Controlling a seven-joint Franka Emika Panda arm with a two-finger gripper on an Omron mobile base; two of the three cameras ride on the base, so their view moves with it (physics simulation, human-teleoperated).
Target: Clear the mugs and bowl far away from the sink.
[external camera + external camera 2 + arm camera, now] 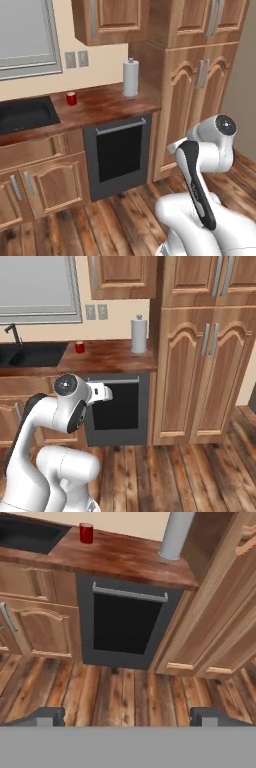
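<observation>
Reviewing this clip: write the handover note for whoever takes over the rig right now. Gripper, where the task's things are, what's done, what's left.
Gripper: open, holding nothing, held off the counter, looking at the dishwasher front.
Red mug: upright on the wooden counter, just right of the black sink, apart from the paper towel roll at the counter's far right.
White mug and bowl: not located from these views.
Done: nothing evident; the red mug sits close to the sink.
Left: probably carry the red mug away from the sink, then find the other mug and the bowl.
</observation>
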